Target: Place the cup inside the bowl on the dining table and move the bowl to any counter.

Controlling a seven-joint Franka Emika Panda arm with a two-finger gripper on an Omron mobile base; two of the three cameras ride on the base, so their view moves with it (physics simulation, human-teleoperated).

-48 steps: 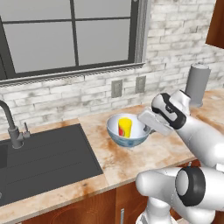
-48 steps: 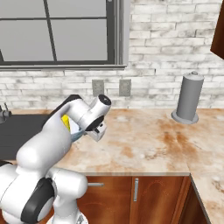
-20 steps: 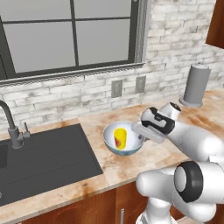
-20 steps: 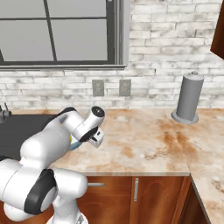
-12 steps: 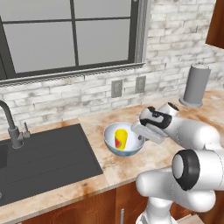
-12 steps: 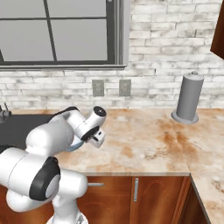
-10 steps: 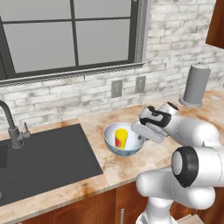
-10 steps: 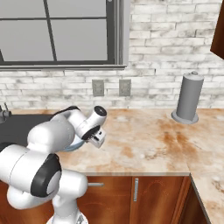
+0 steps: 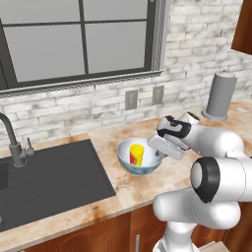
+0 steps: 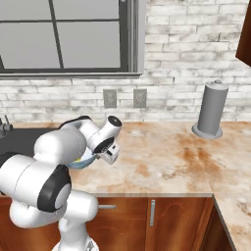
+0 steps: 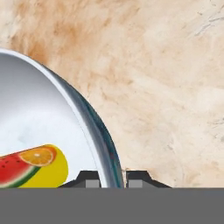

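No readable writing or brand anywhere; only printed decoration is fruit art on the cup (image 11: 33,168): a watermelon slice and an orange slice on yellow.

Left base view, L to R: dark faucet (image 9: 12,142) at far left, dark sunken sink (image 9: 49,177) beside it, set in the counter (image 9: 106,147), beige marble w/ rust veins. Just right of the sink sits the bowl (image 9: 140,158), pale blue-grey outside, white inside, resting on the counter top. Cup stands inside it, leaning a bit, yellow w/ red patch. Gripper (image 9: 156,152) is at the bowl's right rim. Two wall outlets (image 9: 143,96) on the white brick above. Grey cylinder canister (image 9: 220,96) far right, well apart from bowl.

Right base view: bowl mostly hidden behind the white arm, only a sliver of its rim (image 10: 81,162) shows by the hand.

Hand view: gripper (image 11: 112,179) straddles the bowl wall, one dark tip inside, the other outside, rim edge running down btwn them. Fingertips (image 11: 138,177) sit close against the wall on both sides w/ only the wall's thickness in the gap, so claw reads as clamped on the bowl rim.
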